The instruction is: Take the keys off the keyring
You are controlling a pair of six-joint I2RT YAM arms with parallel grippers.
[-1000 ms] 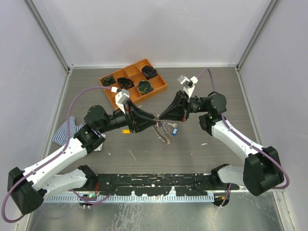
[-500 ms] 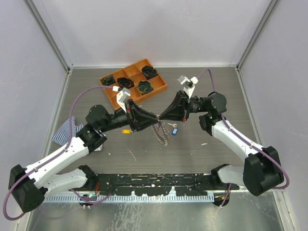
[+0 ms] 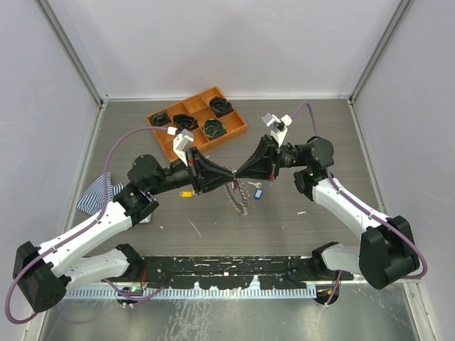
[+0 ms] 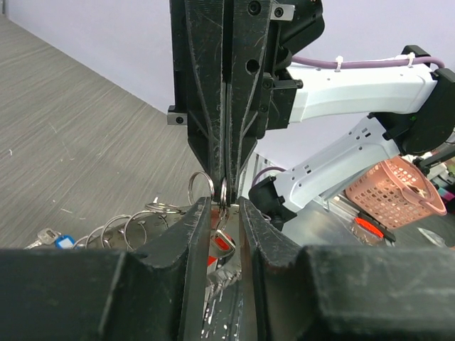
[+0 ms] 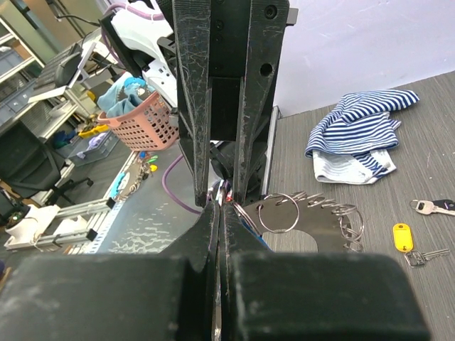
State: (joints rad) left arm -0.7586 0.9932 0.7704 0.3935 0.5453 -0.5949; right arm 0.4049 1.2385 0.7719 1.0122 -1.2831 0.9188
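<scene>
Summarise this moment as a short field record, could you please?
left gripper: jaws narrowly apart around one ring
right gripper: shut on the keyring
keyring position: hangs below the two meeting gripper tips
keys already off: blue-tagged key and yellow-tagged key, lying on the table

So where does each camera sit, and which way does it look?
Top: above and behind the arms, looking down on the table; left arm and right arm show whole, meeting over the keyring.
Left wrist: on the left arm, looking past the left pincer at the right pincer.
Right wrist: on the right arm, facing the opposite way, past the right pincer at the left pincer.
Shared: both wrist views show the keyring and a pink basket beyond the table.
</scene>
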